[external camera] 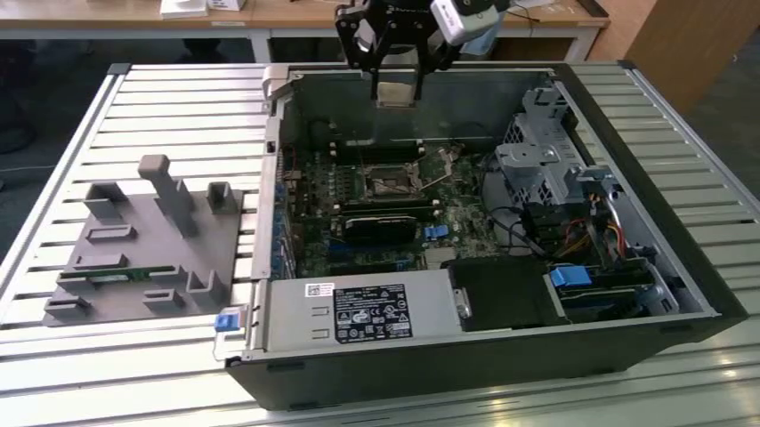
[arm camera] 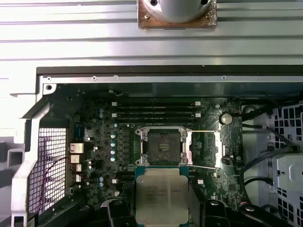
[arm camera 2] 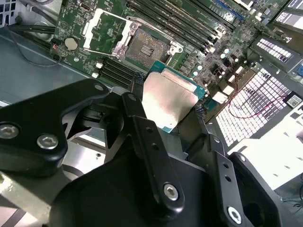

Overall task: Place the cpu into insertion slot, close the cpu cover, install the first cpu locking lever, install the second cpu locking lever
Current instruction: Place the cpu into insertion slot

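My gripper [external camera: 396, 96] hangs above the green board in the open computer case, shut on the cpu [arm camera 2: 168, 101], a flat silver-topped square chip on a green base, also seen in the first wrist view as the cpu [arm camera: 161, 194]. The gripper [arm camera 2: 168, 94] pinches it by two opposite edges with black fingers [arm camera 2: 137, 80]. The insertion slot [arm camera: 164, 146] lies open on the green board, a little way off from the chip, with bare dark contacts showing at the slot [arm camera 2: 147, 47] and slot [external camera: 389, 185]. The cpu cover [arm camera: 203, 149] is flipped open beside it; in the second wrist view the cover [arm camera 2: 104, 30] stands raised above the board.
Long black memory slots [arm camera: 156, 111] run beside the socket. A black-labelled power supply box [external camera: 356, 313] fills the case's near side, and a drive cage [external camera: 540, 169] with cables stands at the exterior view's right. A grey fixture [external camera: 142, 240] sits on the slatted table [external camera: 71, 356].
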`<state>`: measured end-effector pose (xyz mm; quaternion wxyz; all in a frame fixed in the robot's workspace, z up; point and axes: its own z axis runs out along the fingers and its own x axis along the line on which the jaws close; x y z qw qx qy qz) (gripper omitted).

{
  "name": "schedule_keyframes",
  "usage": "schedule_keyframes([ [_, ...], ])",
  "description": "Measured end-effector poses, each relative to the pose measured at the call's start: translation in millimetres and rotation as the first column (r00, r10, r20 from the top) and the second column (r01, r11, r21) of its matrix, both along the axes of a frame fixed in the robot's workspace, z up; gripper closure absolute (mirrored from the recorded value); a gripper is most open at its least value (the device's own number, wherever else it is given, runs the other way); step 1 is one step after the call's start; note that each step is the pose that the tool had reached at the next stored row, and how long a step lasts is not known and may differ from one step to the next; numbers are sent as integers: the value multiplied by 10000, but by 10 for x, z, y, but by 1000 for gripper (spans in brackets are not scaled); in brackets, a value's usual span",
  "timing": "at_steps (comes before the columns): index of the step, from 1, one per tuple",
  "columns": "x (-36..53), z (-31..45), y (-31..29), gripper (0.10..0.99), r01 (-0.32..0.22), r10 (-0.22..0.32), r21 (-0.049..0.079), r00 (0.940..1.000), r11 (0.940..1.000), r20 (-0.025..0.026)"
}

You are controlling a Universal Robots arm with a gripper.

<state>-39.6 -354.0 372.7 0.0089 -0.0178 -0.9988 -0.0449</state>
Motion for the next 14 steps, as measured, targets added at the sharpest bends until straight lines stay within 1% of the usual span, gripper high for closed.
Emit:
schedule_keyframes([
  [2,0,-1,0,549,210,-210,-1,9998,9998,-1],
  [5,0,-7,0,549,736,-736,-1,9973,9973,0],
  [10,0,-13,0,549,1595,-1595,0,9872,9872,0],
  [14,0,-16,1,549,1913,-1913,1,9815,9815,1],
])
